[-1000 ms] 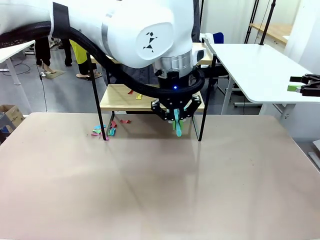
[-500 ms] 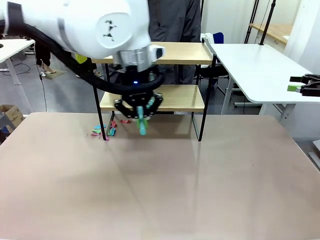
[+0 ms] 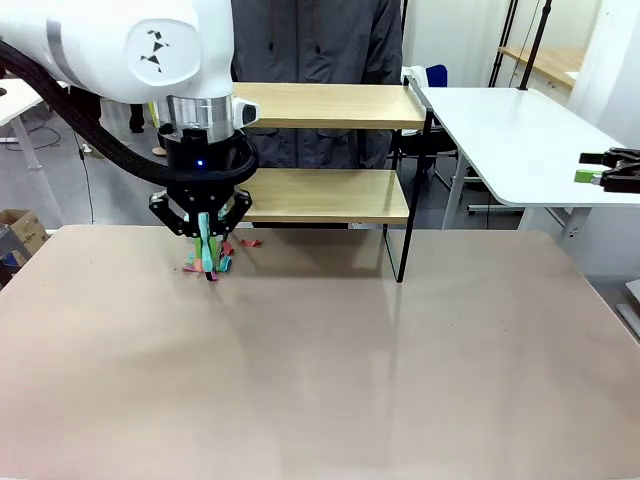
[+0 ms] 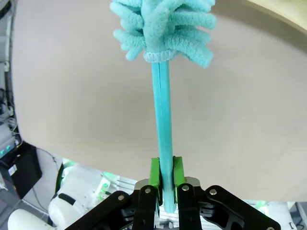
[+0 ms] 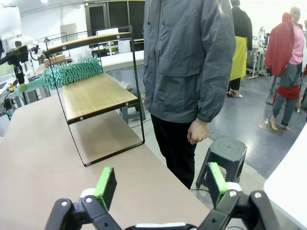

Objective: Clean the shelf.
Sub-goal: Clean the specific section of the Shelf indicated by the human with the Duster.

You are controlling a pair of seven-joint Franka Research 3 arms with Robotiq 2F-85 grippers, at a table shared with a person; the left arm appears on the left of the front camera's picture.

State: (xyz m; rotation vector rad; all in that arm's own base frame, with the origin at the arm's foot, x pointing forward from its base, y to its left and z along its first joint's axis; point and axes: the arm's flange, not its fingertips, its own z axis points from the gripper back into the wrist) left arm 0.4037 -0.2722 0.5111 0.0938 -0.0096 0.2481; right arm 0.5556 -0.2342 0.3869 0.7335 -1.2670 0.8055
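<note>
At the left, the left gripper (image 3: 205, 232) hangs well above the brown table (image 3: 320, 380), its jaws pinched tight on the thin handle of a teal duster (image 4: 162, 110). The left wrist view shows the green pads clamped on either side of the handle and the fluffy head reaching out over the tabletop, with an edge of light wood at the picture's top corner. Just beside the gripper in the front view lies a small heap of coloured paper scraps (image 3: 207, 262) on the table, around the foot of the front-left leg of the shelf (image 3: 330, 195), with a red bit or two a little further in under the lower board. The shelf stands at the far side of the table, toward the middle, and both its wooden boards look bare from the front – so the sweeping of the boards seems largely done. What may be left is dealing with the litter now on the table and setting the duster down. A person (image 3: 310, 40) in a grey jacket stands close behind the shelf, arms down. At the right, the right gripper (image 5: 161, 182) waits well apart from the work, jaws spread wide and holding nothing.
</note>
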